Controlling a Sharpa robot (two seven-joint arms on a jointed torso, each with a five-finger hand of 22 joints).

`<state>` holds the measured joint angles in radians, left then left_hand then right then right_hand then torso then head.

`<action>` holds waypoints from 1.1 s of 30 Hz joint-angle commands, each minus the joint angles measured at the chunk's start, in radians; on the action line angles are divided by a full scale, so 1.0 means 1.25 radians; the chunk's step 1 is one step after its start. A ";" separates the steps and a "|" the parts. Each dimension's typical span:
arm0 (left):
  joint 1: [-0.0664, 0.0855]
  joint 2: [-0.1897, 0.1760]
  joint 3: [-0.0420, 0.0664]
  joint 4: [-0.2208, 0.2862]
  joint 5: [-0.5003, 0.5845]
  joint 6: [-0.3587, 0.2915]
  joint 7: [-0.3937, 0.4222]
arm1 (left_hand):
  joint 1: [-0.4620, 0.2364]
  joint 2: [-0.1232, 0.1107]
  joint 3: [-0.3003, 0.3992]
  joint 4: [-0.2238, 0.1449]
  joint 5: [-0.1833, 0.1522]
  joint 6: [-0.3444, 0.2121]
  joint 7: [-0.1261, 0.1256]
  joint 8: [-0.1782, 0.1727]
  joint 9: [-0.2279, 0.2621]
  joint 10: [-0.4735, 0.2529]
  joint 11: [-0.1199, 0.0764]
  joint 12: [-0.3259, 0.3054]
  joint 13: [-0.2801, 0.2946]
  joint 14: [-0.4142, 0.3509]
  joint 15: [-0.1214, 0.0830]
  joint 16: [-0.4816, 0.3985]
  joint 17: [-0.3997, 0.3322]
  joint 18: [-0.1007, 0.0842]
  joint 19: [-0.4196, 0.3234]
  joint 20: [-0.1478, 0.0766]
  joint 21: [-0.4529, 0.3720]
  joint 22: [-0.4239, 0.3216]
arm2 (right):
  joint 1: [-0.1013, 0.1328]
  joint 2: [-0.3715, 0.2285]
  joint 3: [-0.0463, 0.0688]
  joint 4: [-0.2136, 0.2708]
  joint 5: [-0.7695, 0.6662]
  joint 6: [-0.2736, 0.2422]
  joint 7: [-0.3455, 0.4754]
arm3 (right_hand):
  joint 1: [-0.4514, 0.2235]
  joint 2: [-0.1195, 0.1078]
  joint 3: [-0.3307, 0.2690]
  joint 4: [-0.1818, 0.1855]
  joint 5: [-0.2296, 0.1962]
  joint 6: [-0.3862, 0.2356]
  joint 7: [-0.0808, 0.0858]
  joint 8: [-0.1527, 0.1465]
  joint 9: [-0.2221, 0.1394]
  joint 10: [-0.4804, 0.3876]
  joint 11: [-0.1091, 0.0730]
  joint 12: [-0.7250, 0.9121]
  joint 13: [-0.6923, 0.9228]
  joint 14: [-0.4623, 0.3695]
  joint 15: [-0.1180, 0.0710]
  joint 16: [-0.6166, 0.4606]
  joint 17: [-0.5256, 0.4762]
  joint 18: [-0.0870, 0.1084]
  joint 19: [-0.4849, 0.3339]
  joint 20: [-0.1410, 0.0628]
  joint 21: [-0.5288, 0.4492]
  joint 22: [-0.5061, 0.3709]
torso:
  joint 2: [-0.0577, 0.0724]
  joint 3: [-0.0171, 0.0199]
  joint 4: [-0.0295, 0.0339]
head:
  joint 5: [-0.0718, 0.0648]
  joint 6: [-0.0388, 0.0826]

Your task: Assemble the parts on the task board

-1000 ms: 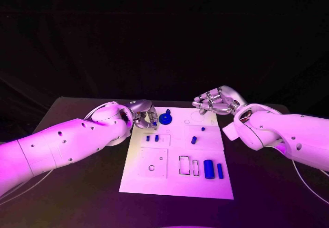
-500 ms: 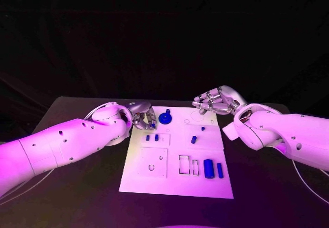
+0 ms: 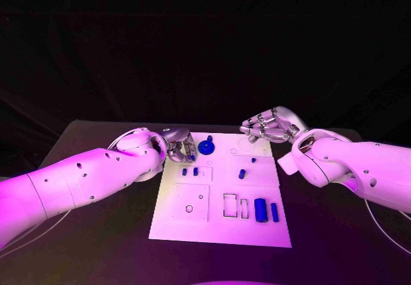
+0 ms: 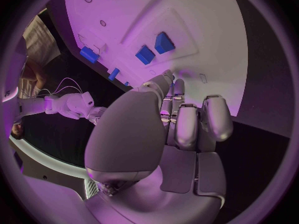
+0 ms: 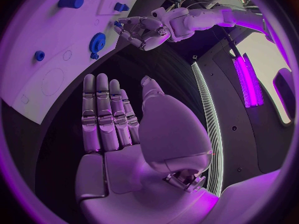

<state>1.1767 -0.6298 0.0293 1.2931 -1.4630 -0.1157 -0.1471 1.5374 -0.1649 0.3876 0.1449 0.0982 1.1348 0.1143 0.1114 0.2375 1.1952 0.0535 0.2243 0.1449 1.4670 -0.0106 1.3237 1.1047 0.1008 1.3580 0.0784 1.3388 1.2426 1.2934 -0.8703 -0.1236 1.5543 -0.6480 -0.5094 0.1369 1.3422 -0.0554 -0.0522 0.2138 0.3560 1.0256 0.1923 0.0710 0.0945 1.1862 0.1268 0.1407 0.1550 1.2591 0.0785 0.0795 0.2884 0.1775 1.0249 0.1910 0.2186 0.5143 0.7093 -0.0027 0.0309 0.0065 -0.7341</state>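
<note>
Task board (image 3: pixel 224 228) sits flat in the middle of the black tabletop (image 3: pixel 103 237); all places below are relative to the board.

Left hand (image 3: pixel 178 146) is at the board's far-left corner, over its left edge. Fingers (image 4: pixel 187 127) are curled inward; they pinch a small blue part, visible between the fingertips in the head view. In the right wrist view the left hand's fingertips sit just beside the blue gear (image 3: pixel 206 145).

The blue gear is on the board's far edge, left of centre, just beside the left hand on its inner side. Contact between them: cannot tell.

Right hand (image 3: pixel 269 129) is at the board's far-right corner, just beyond the far edge. Its fingers (image 5: pixel 106 112) are released: extended, lying side by side, nothing in the palm. Well apart from the gear.

Other parts on the board:
- two small blue pegs (image 3: pixel 189 172) standing side by side in the left-hand section, nearer than the gear
- a small blue peg (image 3: pixel 242 174) about the board's centre, with a smaller blue piece (image 3: pixel 253 161) just beyond it
- a thick blue cylinder (image 3: pixel 260 211) and a thinner blue bar (image 3: pixel 275 212) lying parallel near the right edge, in the near half
- two empty rectangular slots (image 3: pixel 236 206) just left of the cylinder
</note>
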 commanded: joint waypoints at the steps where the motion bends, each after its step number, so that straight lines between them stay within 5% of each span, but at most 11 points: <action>1: 0.000 0.003 0.000 0.000 0.007 0.014 0.006 | -0.010 0.000 0.004 0.001 0.003 0.005 0.001 -0.004 0.001 0.005 0.000 -0.004 0.001 0.004 -0.007 -0.001 -0.002 -0.016 0.005 -0.002 0.003 0.001 | -0.001 0.001 0.000 0.001 -0.003 0.011 0.006 | 0.003 0.007 -0.003 -0.001 0.003 -0.006 -0.001 0.004 -0.001 -0.005 -0.001 0.005 -0.001 -0.003 0.001 -0.003 -0.001 0.004 -0.003 0.000 -0.005 -0.001 | 0.000 -0.0002 -0.0007 | 0.001 0.000; 33: -0.001 0.010 -0.001 -0.013 0.007 0.044 -0.009 | -0.014 -0.001 0.006 -0.002 0.003 0.001 0.003 -0.011 -0.003 0.004 0.000 -0.012 0.000 0.001 -0.007 -0.002 -0.006 -0.015 0.002 -0.002 0.001 -0.002 | -0.001 -0.001 0.000 0.003 -0.003 0.010 0.006 | 0.003 0.007 -0.003 -0.001 0.003 -0.006 -0.001 0.004 -0.001 -0.005 -0.001 0.005 -0.001 -0.003 0.001 -0.003 -0.001 0.004 -0.003 0.000 -0.005 -0.001 | 0.000 -0.0006 0.0003 | 0.000 -0.004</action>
<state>1.1771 -0.6185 0.0288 1.2778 -1.4576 -0.0801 -0.1519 1.5284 -0.1660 0.3903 0.1421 0.0982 1.1345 0.1142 0.1007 0.2342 1.1952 0.0534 0.2141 0.1450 1.4634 -0.0141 1.3237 1.0980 0.1010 1.3580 0.0785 1.3388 1.2414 1.2933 -0.8716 -0.1236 1.5562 -0.6479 -0.5093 0.1369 1.3423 -0.0555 -0.0522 0.2138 0.3560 1.0256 0.1923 0.0710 0.0945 1.1862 0.1267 0.1407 0.1550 1.2591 0.0785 0.0795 0.2884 0.1775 1.0249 0.1911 0.2186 0.5144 0.7091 -0.0034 0.0313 0.0058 -0.7388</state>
